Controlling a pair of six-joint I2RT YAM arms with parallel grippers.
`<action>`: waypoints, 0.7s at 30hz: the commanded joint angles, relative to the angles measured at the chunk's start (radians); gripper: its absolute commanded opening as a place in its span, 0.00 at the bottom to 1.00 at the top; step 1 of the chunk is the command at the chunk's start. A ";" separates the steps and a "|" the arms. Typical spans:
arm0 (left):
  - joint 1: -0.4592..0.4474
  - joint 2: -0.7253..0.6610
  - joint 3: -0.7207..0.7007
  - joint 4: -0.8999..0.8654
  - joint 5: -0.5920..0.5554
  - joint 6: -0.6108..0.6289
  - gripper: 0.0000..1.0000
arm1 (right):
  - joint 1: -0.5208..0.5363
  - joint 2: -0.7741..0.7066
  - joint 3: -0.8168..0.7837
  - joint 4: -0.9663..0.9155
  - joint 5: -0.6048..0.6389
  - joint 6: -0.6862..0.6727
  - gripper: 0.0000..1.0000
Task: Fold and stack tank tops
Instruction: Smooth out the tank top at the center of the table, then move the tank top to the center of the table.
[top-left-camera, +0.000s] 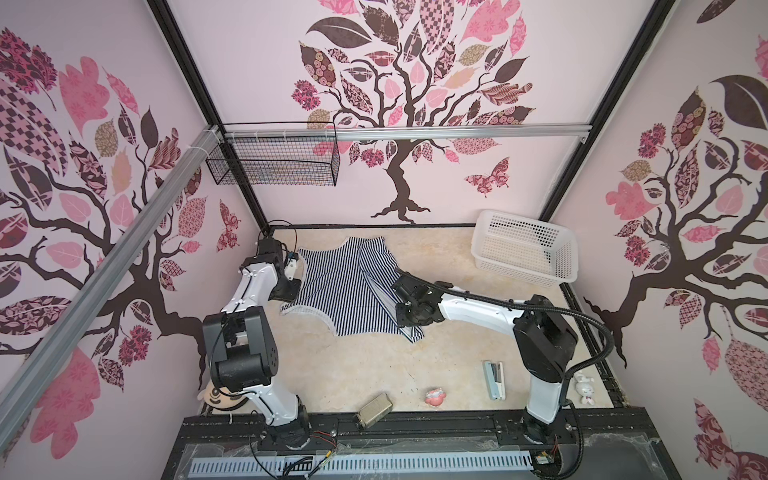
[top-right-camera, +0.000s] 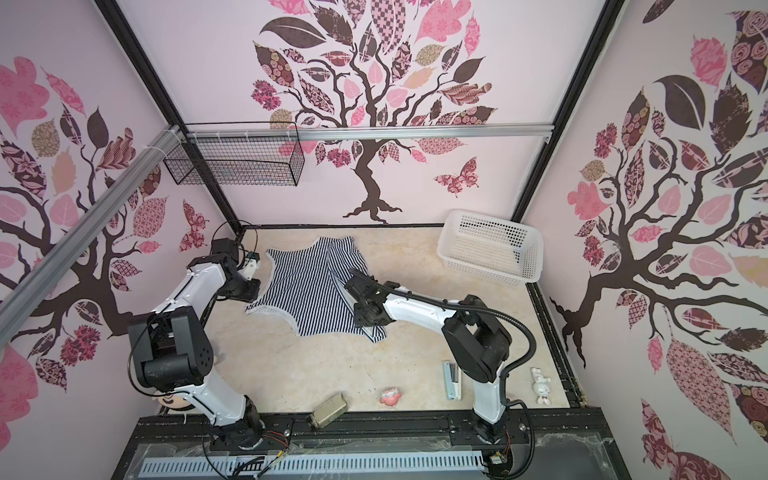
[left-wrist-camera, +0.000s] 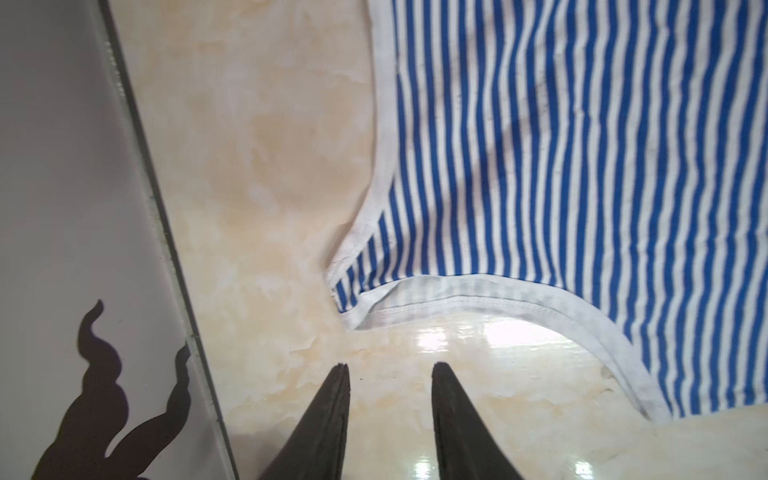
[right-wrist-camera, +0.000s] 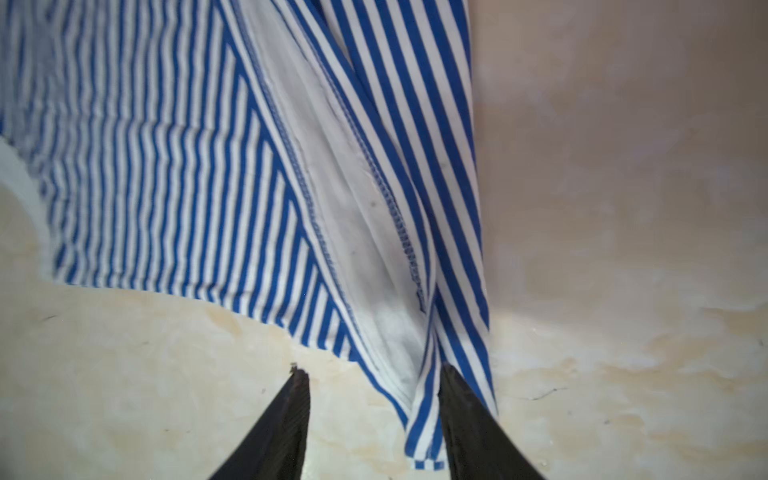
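The striped tank top (top-left-camera: 340, 291) lies spread on the surface (top-left-camera: 374, 365) toward its far left, between the 2 arms, with 1 side folded over so the paler inside shows. The left pincer (left-wrist-camera: 390, 368) stands partly open over bare surface just beside the top's strap corner, gripping nothing. The right pincer (right-wrist-camera: 374, 372) is also parted. The top's hem corner lies between its jaws, against 1 of them, unclamped. A white plastic basket (top-left-camera: 519, 268) sits in the far right corner, empty. A black wire basket (top-left-camera: 270, 166) hangs from the rail; its contents cannot be made out.
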 joint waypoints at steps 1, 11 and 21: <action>-0.094 -0.010 -0.056 0.001 0.052 -0.014 0.37 | 0.010 0.011 0.017 -0.066 0.052 -0.019 0.52; -0.144 0.122 -0.042 0.065 0.119 -0.002 0.37 | 0.018 0.006 -0.025 -0.018 0.016 -0.006 0.32; -0.151 0.248 -0.001 0.035 0.087 0.036 0.36 | 0.017 -0.058 -0.062 -0.031 0.037 0.013 0.00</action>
